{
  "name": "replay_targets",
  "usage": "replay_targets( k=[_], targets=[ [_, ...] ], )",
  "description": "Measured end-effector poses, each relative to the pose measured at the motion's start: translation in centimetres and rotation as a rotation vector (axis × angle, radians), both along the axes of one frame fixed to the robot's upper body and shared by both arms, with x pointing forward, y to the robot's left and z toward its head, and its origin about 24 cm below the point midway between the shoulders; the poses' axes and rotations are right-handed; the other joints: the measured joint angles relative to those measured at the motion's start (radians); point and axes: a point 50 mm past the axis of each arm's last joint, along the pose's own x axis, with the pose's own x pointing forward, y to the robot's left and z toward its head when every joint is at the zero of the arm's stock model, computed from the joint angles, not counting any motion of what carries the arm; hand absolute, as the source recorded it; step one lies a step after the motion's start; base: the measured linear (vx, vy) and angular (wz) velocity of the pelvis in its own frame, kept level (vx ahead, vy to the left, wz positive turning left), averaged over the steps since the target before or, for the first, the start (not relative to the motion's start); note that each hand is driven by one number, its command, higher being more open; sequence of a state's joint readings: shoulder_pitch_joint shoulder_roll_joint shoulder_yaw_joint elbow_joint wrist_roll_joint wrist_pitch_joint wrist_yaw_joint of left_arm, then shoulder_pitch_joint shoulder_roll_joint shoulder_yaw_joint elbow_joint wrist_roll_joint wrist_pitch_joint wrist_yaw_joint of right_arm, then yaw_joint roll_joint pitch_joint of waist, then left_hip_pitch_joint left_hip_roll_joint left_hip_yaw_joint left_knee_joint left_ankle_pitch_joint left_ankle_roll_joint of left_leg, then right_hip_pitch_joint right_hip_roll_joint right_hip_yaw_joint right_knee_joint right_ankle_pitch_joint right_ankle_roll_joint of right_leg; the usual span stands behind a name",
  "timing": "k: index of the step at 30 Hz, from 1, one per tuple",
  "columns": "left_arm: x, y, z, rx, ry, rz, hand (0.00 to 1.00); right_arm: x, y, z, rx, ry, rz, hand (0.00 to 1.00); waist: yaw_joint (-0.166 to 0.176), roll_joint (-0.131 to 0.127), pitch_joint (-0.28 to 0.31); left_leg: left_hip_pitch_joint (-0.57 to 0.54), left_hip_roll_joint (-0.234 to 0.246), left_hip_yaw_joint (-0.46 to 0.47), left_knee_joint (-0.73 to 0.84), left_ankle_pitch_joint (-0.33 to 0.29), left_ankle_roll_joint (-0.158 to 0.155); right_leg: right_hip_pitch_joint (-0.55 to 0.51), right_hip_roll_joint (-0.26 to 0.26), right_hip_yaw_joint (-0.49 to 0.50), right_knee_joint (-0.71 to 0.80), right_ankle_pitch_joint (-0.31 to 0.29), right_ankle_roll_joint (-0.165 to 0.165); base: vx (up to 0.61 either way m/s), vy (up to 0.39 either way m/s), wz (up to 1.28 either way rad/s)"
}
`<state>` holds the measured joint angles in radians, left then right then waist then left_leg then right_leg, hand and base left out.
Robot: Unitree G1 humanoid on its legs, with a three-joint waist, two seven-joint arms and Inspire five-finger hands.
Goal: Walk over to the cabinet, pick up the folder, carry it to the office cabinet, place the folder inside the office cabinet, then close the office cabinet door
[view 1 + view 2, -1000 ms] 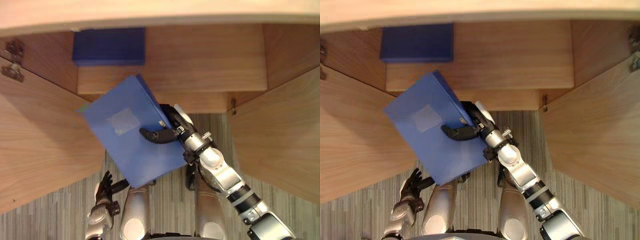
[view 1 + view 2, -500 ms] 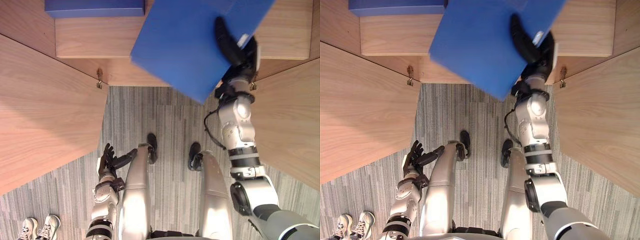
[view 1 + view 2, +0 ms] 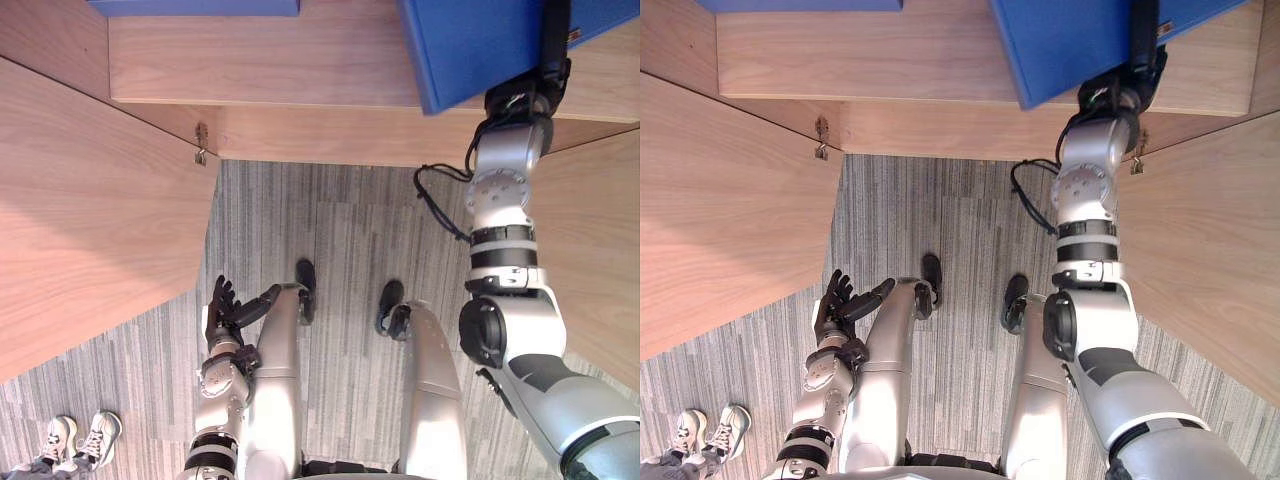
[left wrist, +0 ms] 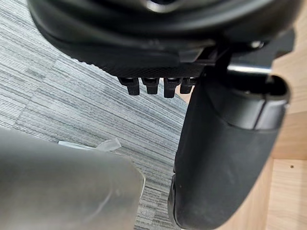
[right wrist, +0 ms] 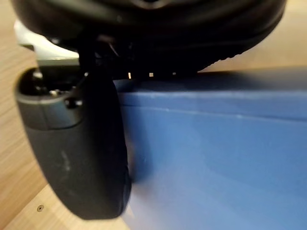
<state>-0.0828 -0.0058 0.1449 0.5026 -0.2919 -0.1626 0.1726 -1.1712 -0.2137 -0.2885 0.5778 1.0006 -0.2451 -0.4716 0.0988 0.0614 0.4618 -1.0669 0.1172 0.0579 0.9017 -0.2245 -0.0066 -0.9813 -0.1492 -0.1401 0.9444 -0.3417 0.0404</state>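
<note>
The right hand [image 3: 555, 40] grips the blue folder [image 3: 465, 45], thumb pressed across its face, above the wooden cabinet shelf [image 3: 280, 60], while the left hand [image 3: 226, 312] hangs low with fingers spread.

I count two blue folders: one folder [image 3: 470, 45] and a second folder [image 3: 195, 6]. Two wooden doors: a left door [image 3: 90, 210] and a right door [image 3: 600, 250]. Two robot hands: the left hand [image 3: 225, 310] and the right hand [image 3: 555, 40]. Two shoes [image 3: 60, 437].
</note>
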Motion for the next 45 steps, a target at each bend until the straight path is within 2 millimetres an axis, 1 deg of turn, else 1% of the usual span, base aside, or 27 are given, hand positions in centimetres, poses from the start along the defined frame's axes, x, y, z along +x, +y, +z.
replay_targets(
  k=[3, 7, 10, 12, 14, 15, 17, 19, 20, 22, 23, 24, 25, 26, 27, 29, 30, 34, 37, 41, 42, 45],
  targets=[
    [0.0, -0.1, 0.1, -0.003, -0.003, -0.003, 1.00, -0.2, 0.1, 1.1, -0.011, -0.035, -0.001, 1.00, 0.002, 0.000, 0.000, 0.000, -0.002, -0.009, -0.010, 0.006, -0.006, 0.003, -0.004, -0.016, -0.002, 0.000, 0.000, -0.01, -0.061, 0.08],
    [0.1, -0.1, 0.1, -0.002, -0.006, -0.004, 1.00, -0.2, 0.4, 1.5, -0.051, -0.047, 0.002, 1.00, 0.001, 0.001, 0.000, 0.002, -0.001, -0.014, -0.014, 0.009, -0.009, 0.007, -0.006, -0.026, -0.003, 0.000, 0.000, -0.02, -0.051, 0.03],
    [0.1, -0.2, 0.1, -0.002, -0.006, -0.007, 1.00, -0.2, 1.1, 1.7, -0.107, -0.069, 0.023, 1.00, -0.002, 0.001, 0.000, 0.012, -0.001, -0.012, -0.020, 0.012, -0.011, 0.015, -0.006, -0.026, -0.010, 0.000, -0.001, -0.03, -0.042, -0.01],
    [0.1, -0.3, 0.1, -0.002, -0.007, -0.014, 1.00, -0.1, 1.8, 1.9, -0.174, -0.083, 0.042, 1.00, -0.003, 0.001, 0.000, 0.025, 0.000, -0.010, -0.024, 0.012, -0.011, 0.027, -0.006, -0.026, -0.013, 0.000, -0.001, -0.03, -0.039, -0.02],
    [0.1, -0.3, 0.1, -0.003, -0.007, -0.018, 1.00, -0.1, 2.4, 2.1, -0.270, -0.100, 0.058, 1.00, -0.004, 0.001, 0.000, 0.035, 0.002, -0.007, -0.028, 0.012, -0.011, 0.037, -0.006, -0.026, -0.019, 0.001, -0.002, -0.03, -0.041, -0.03],
    [0.1, -0.4, 0.1, -0.003, -0.007, -0.022, 1.00, -0.1, 2.7, 2.0, -0.363, -0.105, 0.062, 1.00, -0.005, 0.001, -0.001, 0.043, 0.002, -0.005, -0.032, 0.012, -0.011, 0.044, -0.006, -0.026, -0.022, 0.002, -0.004, -0.03, -0.040, 0.00],
    [0.1, -0.4, 0.0, -0.002, -0.003, -0.026, 1.00, 0.0, 3.0, 1.7, -0.446, -0.099, 0.071, 1.00, -0.006, 0.001, -0.001, 0.053, 0.002, 0.001, -0.043, 0.014, -0.009, 0.054, -0.008, -0.026, -0.031, 0.004, -0.008, -0.01, -0.016, 0.00],
    [0.0, -0.4, -0.2, 0.001, 0.007, -0.037, 1.00, 0.1, 3.6, 0.6, -0.629, -0.070, 0.079, 1.00, -0.008, 0.000, -0.002, 0.075, 0.002, 0.013, -0.059, 0.014, -0.008, 0.073, -0.010, -0.025, -0.049, 0.006, -0.011, 0.00, 0.000, 0.00],
    [0.0, -0.4, -0.2, 0.002, 0.007, -0.041, 1.00, 0.1, 3.7, 0.3, -0.683, -0.064, 0.081, 1.00, -0.010, 0.000, -0.002, 0.078, 0.002, 0.014, -0.062, 0.014, -0.008, 0.077, -0.011, -0.025, -0.053, 0.007, -0.011, 0.00, 0.000, 0.00],
    [-0.1, -0.5, -0.3, 0.022, 0.006, -0.075, 1.00, 0.2, 4.1, -0.7, -0.918, -0.042, 0.082, 1.00, -0.017, -0.001, -0.004, 0.081, 0.002, 0.024, -0.071, 0.015, -0.007, 0.080, -0.013, -0.025, -0.062, 0.007, -0.010, 0.01, -0.010, 0.02],
    [-0.1, -0.4, -0.3, 0.025, 0.006, -0.081, 1.00, 0.2, 4.1, -1.0, -0.973, -0.037, 0.081, 1.00, -0.018, -0.001, -0.004, 0.081, 0.003, 0.027, -0.073, 0.015, -0.006, 0.080, -0.014, -0.025, -0.063, 0.007, -0.010, 0.04, -0.029, 0.02],
    [-0.1, -0.2, -0.3, 0.035, 0.005, -0.090, 1.00, 0.2, 4.2, -1.6, -1.090, -0.019, 0.076, 0.00, -0.022, -0.001, -0.004, 0.082, 0.004, 0.035, -0.077, 0.016, -0.005, 0.081, -0.016, -0.026, -0.065, 0.007, -0.010, 0.04, -0.032, 0.03],
    [-0.1, -0.2, -0.4, 0.038, 0.008, -0.097, 1.00, 0.3, 4.0, -2.3, -1.193, 0.006, 0.071, 0.00, -0.025, -0.001, -0.004, 0.085, 0.006, 0.040, -0.080, 0.016, -0.005, 0.086, -0.016, -0.027, -0.071, 0.007, -0.009, 0.04, -0.033, 0.03],
    [-0.2, -0.2, -0.5, 0.038, 0.012, -0.098, 1.00, 0.3, 3.9, -2.8, -1.247, 0.022, 0.063, 0.00, -0.026, -0.001, -0.004, 0.088, 0.007, 0.042, -0.082, 0.016, -0.004, 0.092, -0.016, -0.029, -0.074, 0.007, -0.009, 0.03, -0.030, 0.05],
    [-0.3, -0.1, -0.8, 0.041, 0.025, -0.101, 1.00, 0.2, 3.4, -3.7, -1.353, 0.056, 0.037, 0.00, -0.029, -0.001, -0.004, 0.099, 0.011, 0.049, -0.087, 0.016, -0.004, 0.105, -0.017, -0.032, -0.080, 0.007, -0.009, 0.02, -0.026, 0.03],
    [-0.4, 0.0, -1.1, 0.047, 0.040, -0.108, 1.00, 0.2, 3.0, -3.8, -1.440, 0.076, 0.001, 0.00, -0.030, -0.002, -0.004, 0.113, 0.016, 0.064, -0.093, 0.016, -0.004, 0.117, -0.017, -0.032, -0.087, 0.007, -0.009, 0.01, -0.040, -0.01],
    [-0.5, -0.1, -1.2, 0.050, 0.047, -0.120, 1.00, 0.2, 2.6, -4.0, -1.480, 0.092, -0.015, 0.00, -0.030, -0.002, -0.004, 0.123, 0.018, 0.070, -0.099, 0.016, -0.004, 0.125, -0.016, -0.031, -0.091, 0.007, -0.009, 0.00, -0.046, -0.02],
    [-0.6, -0.1, -1.4, 0.054, 0.055, -0.135, 1.00, 0.5, 2.1, -5.2, -1.497, 0.144, -0.005, 0.00, -0.029, -0.005, -0.006, 0.131, 0.022, 0.075, -0.107, 0.016, -0.004, 0.127, -0.015, -0.031, -0.093, 0.007, -0.009, -0.03, -0.054, -0.02],
    [-0.6, -0.1, -1.5, 0.053, 0.061, -0.134, 1.00, 0.5, 2.0, -6.1, -1.439, 0.161, 0.031, 0.00, -0.029, -0.005, -0.006, 0.133, 0.023, 0.077, -0.109, 0.016, -0.004, 0.127, -0.014, -0.031, -0.093, 0.007, -0.009, -0.04, -0.047, -0.01],
    [-0.8, 0.0, -1.9, 0.050, 0.077, -0.129, 1.00, 0.4, 2.5, -7.7, -1.247, 0.158, 0.118, 0.00, -0.029, -0.006, -0.009, 0.134, 0.025, 0.079, -0.109, 0.016, -0.004, 0.127, -0.013, -0.030, -0.094, 0.007, -0.009, -0.04, -0.043, -0.02],
    [-0.9, 0.1, -1.9, 0.049, 0.081, -0.124, 1.00, 0.4, 2.9, -8.1, -1.176, 0.157, 0.143, 0.00, -0.030, -0.006, -0.010, 0.135, 0.026, 0.080, -0.109, 0.016, -0.004, 0.127, -0.013, -0.030, -0.094, 0.007, -0.010, -0.04, -0.040, -0.02],
    [-1.0, 0.5, -2.2, 0.039, 0.095, -0.101, 1.00, 0.5, 3.8, -8.4, -1.018, 0.145, 0.177, 0.00, -0.032, -0.007, -0.011, 0.137, 0.029, 0.083, -0.109, 0.016, -0.004, 0.127, -0.011, -0.028, -0.094, 0.007, -0.010, -0.04, -0.042, -0.03]
  ],
)
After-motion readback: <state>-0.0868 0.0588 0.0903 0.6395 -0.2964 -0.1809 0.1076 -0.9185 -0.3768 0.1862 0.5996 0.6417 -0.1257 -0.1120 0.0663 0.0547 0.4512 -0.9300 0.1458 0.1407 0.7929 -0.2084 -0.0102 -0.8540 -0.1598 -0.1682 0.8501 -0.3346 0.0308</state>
